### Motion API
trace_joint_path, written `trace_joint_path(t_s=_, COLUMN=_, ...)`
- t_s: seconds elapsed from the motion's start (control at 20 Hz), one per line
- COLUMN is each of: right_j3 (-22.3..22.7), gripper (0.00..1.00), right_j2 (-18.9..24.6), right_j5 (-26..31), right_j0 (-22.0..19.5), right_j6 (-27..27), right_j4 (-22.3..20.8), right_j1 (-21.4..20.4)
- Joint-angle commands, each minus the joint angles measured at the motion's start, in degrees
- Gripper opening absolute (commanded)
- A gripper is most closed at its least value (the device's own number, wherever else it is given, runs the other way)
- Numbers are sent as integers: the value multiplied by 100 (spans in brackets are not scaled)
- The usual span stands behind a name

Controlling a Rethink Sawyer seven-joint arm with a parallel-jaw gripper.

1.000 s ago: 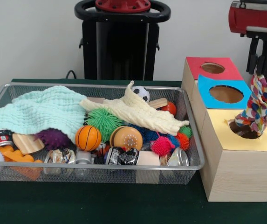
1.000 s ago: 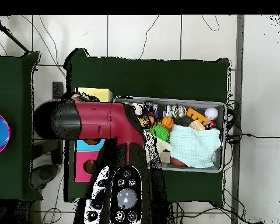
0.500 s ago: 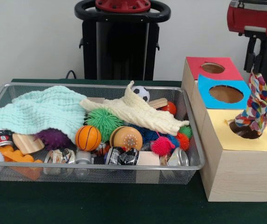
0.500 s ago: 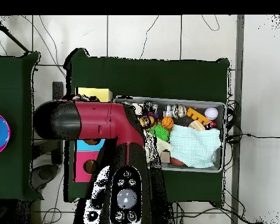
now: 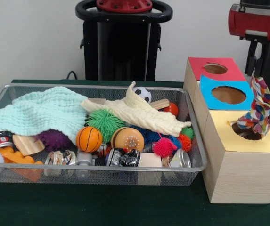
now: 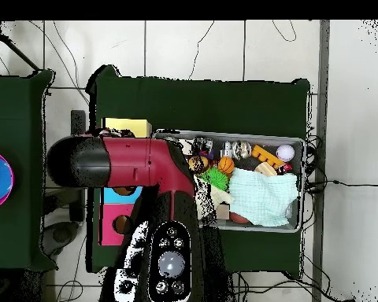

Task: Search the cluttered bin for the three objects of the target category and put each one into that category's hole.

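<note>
From my console I see the colourful cloth (image 5: pixel 263 107) standing crumpled in the round hole of the yellow panel (image 5: pixel 248 136) on the wooden box (image 5: pixel 233 174), its lower end down in the opening. The arm (image 5: pixel 256 21) hangs above it at the top right; I cannot tell how the gripper (image 5: pixel 257 59) stands. In the wire bin (image 5: pixel 102 176) a mint cloth (image 5: pixel 40 113) and a cream cloth (image 5: pixel 139 113) lie over the balls, cans and blocks. The red panel (image 5: pixel 215 69) and blue panel (image 5: pixel 226 94) holes sit behind.
</note>
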Motion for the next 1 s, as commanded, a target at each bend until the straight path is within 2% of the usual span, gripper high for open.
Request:
trace_joint_path(t_s=0.05, right_j3=229, gripper=0, right_j2=453, right_j5=424, right_j0=-144, right_j6=-144, right_j4=-205, right_j1=250)
trace_joint_path(t_s=0.65, right_j3=198, gripper=0, right_j2=389, right_j5=414, right_j0=-82, right_j6=-41, right_j4=-210, right_j1=262)
trace_joint_path(t_s=1.0, right_j3=170, gripper=0, right_j2=394, right_j5=414, right_j0=-137, right_j6=-157, right_j4=-262, right_j1=278)
